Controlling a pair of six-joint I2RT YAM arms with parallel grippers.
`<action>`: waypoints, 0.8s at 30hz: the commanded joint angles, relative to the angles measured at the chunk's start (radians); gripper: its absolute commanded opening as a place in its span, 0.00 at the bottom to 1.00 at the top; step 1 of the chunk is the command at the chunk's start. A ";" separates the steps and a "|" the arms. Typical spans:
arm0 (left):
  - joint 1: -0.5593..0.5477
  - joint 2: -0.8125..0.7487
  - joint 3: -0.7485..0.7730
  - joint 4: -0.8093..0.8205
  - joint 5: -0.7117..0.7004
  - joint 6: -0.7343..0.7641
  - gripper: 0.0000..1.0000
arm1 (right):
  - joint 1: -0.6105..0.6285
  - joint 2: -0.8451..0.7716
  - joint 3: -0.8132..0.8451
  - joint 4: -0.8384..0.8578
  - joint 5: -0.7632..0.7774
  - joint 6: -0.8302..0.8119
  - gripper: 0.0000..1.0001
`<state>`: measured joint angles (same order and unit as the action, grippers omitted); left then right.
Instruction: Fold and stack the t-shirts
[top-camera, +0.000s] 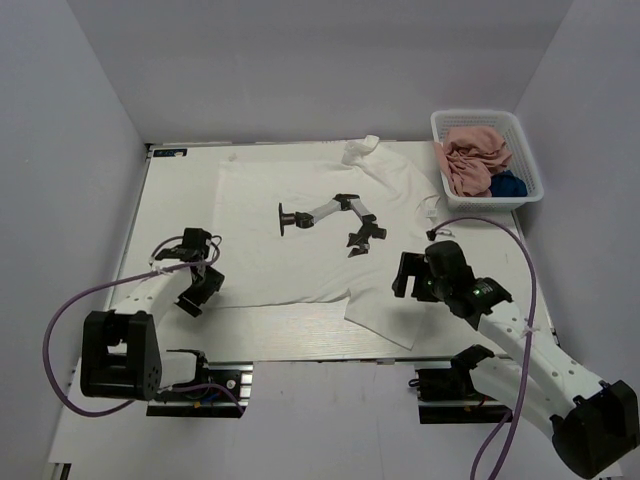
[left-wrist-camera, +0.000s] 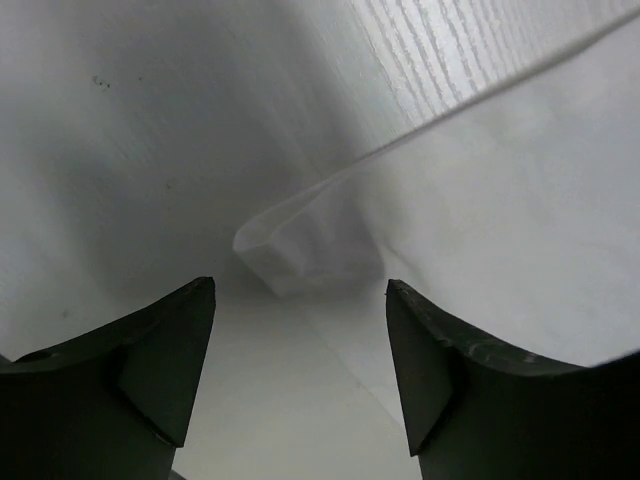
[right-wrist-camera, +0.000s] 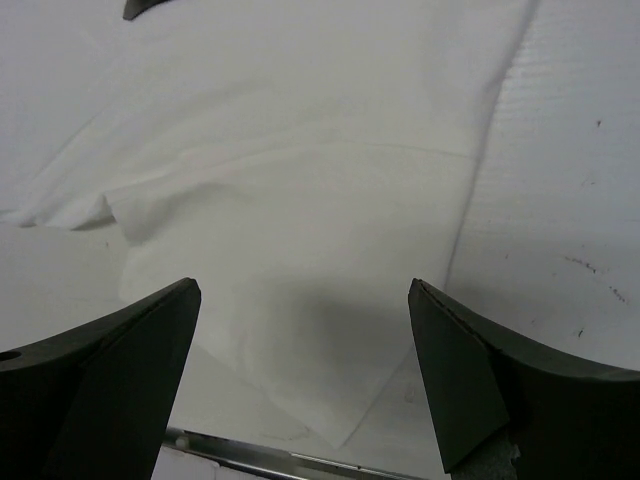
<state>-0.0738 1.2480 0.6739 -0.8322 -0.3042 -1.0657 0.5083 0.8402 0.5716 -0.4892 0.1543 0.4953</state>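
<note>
While the white t-shirt (top-camera: 320, 230) is lying spread flat on the table (top-camera: 180, 190), its near corners are probably best being pinched together, with cloth taken deep. The left gripper (top-camera: 200, 275) and right gripper (top-camera: 408, 275) are being held low over those corners, wide open and empty.

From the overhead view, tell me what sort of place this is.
Probably a lab test cell: blank walls box in a table, a left arm and a right arm are bolted at its near edge, and a shirt lies spread flat.
</note>
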 joint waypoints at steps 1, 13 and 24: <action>0.005 0.030 -0.031 0.068 -0.023 -0.036 0.76 | 0.025 -0.001 -0.021 -0.052 0.010 0.031 0.90; 0.005 0.041 -0.051 0.079 -0.030 -0.057 0.00 | 0.286 0.091 -0.015 -0.190 0.008 0.138 0.87; 0.005 0.011 -0.010 0.041 -0.050 -0.048 0.00 | 0.567 0.312 0.017 -0.198 0.151 0.279 0.87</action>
<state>-0.0738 1.2892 0.6411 -0.7650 -0.3164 -1.1149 1.0397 1.1255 0.5552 -0.6796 0.2375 0.7132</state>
